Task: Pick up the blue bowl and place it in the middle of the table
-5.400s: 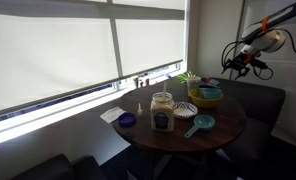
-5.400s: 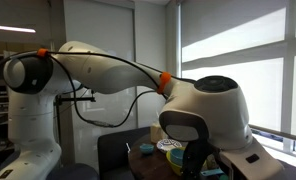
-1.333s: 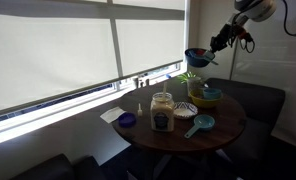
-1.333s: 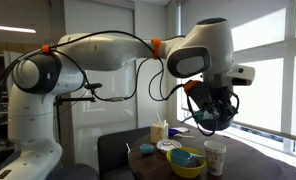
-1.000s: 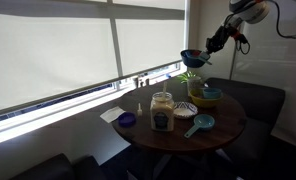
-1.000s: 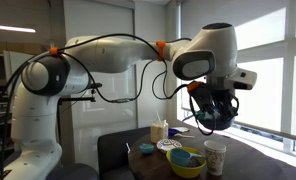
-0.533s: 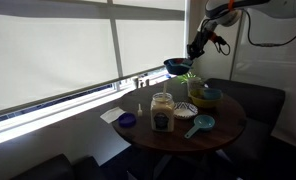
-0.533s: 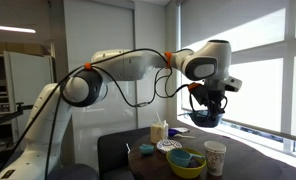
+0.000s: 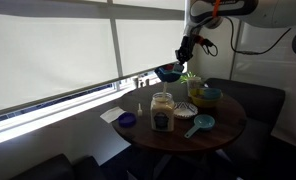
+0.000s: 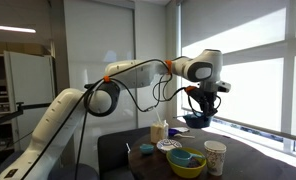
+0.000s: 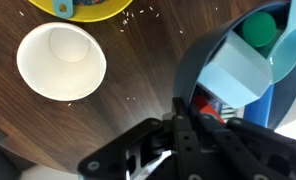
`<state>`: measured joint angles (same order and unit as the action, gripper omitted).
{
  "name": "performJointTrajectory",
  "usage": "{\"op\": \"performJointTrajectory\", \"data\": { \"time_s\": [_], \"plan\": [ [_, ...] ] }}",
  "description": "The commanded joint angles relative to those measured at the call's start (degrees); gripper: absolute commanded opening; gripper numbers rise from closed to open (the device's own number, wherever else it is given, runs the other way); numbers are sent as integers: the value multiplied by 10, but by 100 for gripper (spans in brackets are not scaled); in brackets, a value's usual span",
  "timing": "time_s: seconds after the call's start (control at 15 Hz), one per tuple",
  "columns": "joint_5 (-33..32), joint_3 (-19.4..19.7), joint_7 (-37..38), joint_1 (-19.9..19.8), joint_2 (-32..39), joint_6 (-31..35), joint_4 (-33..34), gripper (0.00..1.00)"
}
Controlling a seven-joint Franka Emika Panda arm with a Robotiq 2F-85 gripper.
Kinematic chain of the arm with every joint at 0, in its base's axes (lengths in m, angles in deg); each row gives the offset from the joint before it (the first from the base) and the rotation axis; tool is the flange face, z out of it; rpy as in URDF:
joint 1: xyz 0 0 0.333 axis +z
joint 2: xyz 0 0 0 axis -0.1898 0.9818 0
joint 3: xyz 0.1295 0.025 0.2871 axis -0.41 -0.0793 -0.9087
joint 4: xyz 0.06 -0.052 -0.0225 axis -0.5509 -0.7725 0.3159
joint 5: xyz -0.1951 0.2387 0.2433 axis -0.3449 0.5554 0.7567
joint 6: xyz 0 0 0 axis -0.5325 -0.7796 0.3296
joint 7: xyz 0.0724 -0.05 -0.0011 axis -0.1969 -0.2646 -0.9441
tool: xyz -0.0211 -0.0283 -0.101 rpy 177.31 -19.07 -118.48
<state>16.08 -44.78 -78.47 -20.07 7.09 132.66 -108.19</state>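
- Pinching, with the claw (image 9: 176, 65), the rim of the blue bowl (image 9: 168, 73); holding it high above the table (image 9: 228, 128).
- Judging the next move: descending slowly, keeping the bowl level, aiming for bare wood at the middle, steering clear of the white cup (image 11: 60, 62) and the yellow-green bowl (image 11: 78, 8).
- Reaching out on an extended arm, wrist pointing downward.

Wrist view's edge crops the blue bowl (image 11: 202, 52).
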Motion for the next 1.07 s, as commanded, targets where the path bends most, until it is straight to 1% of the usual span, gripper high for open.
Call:
{"op": "performJointTrajectory", "data": {
  "time_s": [0.0,0.07,0.27,0.4,0.6,0.73,1.0],
  "plan": [
    [22,-6,-6,-11,10,7,0,1],
    [38,-13,-11,-16,22,7,2,1],
    [76,-26,-7,-15,60,19,0,1],
    [80,-30,-13,-8,81,43,1,1],
    [67,-29,-13,-1,99,70,1,1],
    [61,-30,-26,2,106,82,-1,1],
    [36,-26,-68,10,104,72,-8,1]
  ]
}}
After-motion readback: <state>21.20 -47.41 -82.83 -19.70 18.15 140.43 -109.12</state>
